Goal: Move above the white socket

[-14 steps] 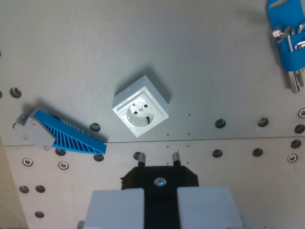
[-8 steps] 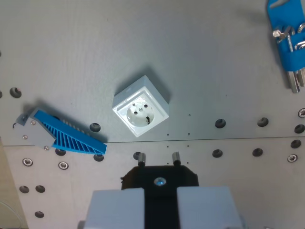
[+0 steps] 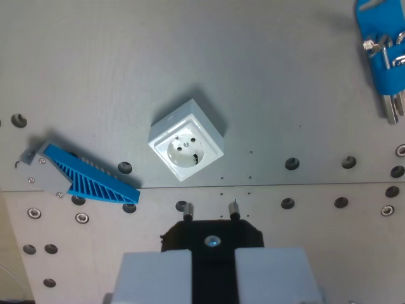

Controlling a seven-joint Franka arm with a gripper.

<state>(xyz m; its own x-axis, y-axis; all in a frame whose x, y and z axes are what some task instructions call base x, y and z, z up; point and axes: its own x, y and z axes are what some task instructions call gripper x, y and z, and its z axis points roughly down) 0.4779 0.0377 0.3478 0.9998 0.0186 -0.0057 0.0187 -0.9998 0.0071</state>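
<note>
the white socket (image 3: 186,140) sits turned cornerwise on the grey metal plate (image 3: 126,63), near the middle of the wrist view. just below it the gripper (image 3: 209,214) clamps a black plug (image 3: 212,237), its two pins pointing toward the socket. a blue ribbed wedge (image 3: 85,177) lies toward the wrist view's left; a blue tool holder (image 3: 380,50) lies at the upper right.

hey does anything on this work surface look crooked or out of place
The white socket sits turned diagonally, its corners pointing along the plate seam rather than squared to it. The blue ribbed wedge also lies slanted across that seam. Nothing looks spilled or broken.
</note>
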